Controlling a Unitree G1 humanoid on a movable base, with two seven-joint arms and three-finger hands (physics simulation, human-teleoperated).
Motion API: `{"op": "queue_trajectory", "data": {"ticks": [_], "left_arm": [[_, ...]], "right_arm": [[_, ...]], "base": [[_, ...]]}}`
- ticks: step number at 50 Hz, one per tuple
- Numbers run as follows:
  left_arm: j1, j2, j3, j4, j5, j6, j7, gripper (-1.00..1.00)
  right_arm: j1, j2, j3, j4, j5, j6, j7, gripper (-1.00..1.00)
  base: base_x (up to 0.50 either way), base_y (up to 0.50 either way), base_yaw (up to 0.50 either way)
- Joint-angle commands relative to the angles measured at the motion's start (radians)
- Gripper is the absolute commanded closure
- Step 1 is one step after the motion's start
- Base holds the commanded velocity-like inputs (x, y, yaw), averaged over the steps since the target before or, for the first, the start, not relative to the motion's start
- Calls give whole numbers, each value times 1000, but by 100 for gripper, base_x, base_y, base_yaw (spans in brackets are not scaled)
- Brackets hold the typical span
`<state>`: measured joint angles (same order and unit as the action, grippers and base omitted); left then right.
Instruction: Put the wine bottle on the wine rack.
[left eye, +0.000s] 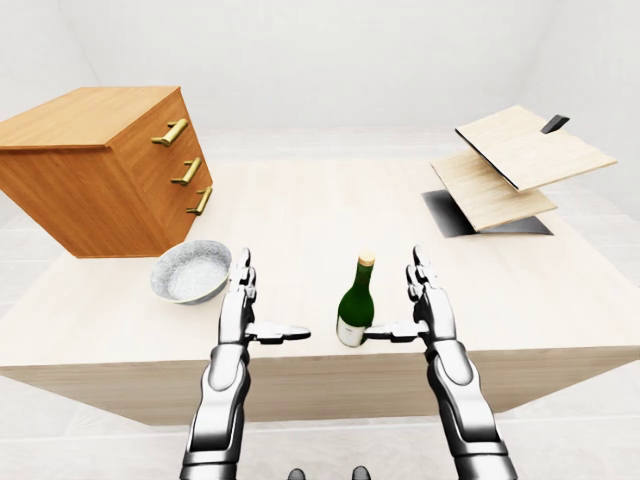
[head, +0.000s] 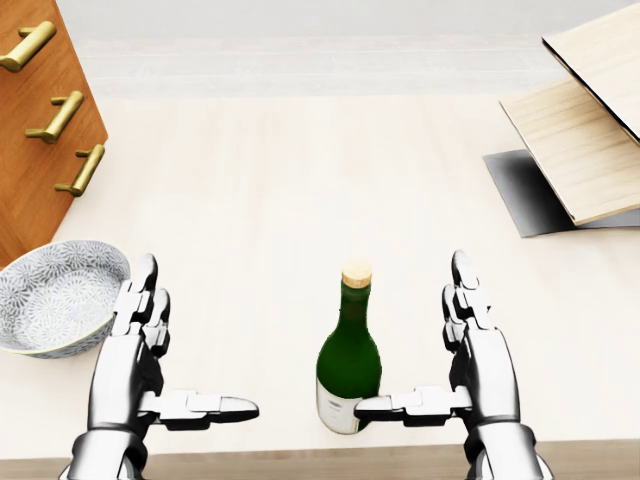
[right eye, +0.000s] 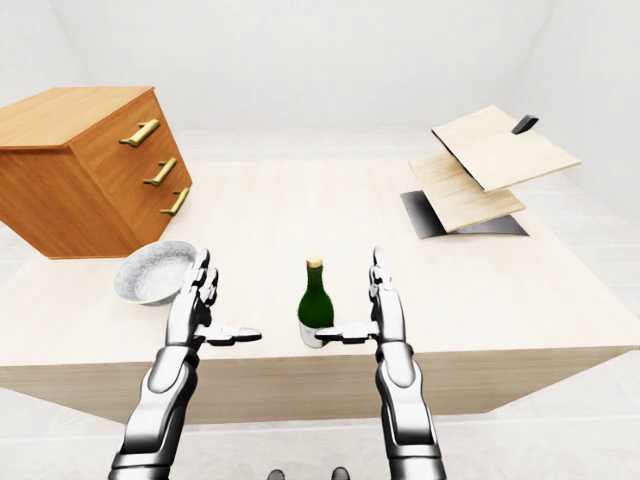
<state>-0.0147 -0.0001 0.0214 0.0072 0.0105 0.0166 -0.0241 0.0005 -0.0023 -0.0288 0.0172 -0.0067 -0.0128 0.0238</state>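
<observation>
My right hand (head: 478, 350) stands open, fingers straight up, thumb stretched sideways toward the wine bottle (head: 349, 362). The thumb tip reaches the bottle's lower body; whether it touches, I cannot tell. Nothing is gripped. The bottle stands upright just to the left of this hand, near the table's (head: 300, 180) bottom edge in the head view, so that a sideways closure can take it. My left hand (head: 150, 360) is equally open and empty, further left beyond the bottle, its thumb pointing inward. Past it lies the patterned bowl (head: 55, 295). Far up and right of my right hand stands the wine rack (left eye: 515, 165), slanted boards on a dark base, well apart from the bottle. The drawer cabinet (left eye: 100, 165) sits far left.
</observation>
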Motion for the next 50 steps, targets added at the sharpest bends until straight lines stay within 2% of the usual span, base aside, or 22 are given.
{"op": "queue_trajectory", "data": {"ticks": [1,3,4,10,11,20,22,24,30,33,42,50], "left_arm": [[65,-1,10,-217,-5,71,-32,-100],[60,-13,28,-262,-70,71,-34,-100],[65,-4,20,-302,-54,71,-24,-100],[57,28,15,-315,-26,71,-33,-100],[58,30,16,-321,-20,71,-33,-100],[71,32,40,-486,-55,71,-61,-100],[88,48,28,-512,-28,71,-81,-100],[88,26,55,-556,-77,71,-84,-100],[81,38,87,-608,-60,71,-78,-100],[93,38,104,-651,-82,71,-93,-100],[126,31,113,-699,-66,71,-105,-100],[141,22,102,-709,-48,71,-112,-100]], "right_arm": [[22,-3,-11,-141,-18,93,17,-100],[25,-4,-5,-172,-16,92,15,-100],[29,-3,0,-191,0,100,28,-100],[24,-6,5,-230,1,100,19,-100],[21,-3,0,-236,-12,100,-5,-100],[36,-12,4,-430,7,100,2,-100],[47,-4,1,-476,24,100,0,-100],[57,-4,6,-510,27,100,2,-100],[59,-14,-2,-599,34,100,12,-100],[65,-14,-11,-648,52,100,22,-100],[100,-21,23,-717,37,100,55,-100],[110,-6,33,-717,41,100,65,-100]], "base": [[0,0,0],[0,0,0],[0,0,0],[0,0,0],[0,0,0],[0,0,0],[0,0,0],[0,0,0],[0,0,0],[0,0,0],[0,0,0],[-47,0,0]]}}
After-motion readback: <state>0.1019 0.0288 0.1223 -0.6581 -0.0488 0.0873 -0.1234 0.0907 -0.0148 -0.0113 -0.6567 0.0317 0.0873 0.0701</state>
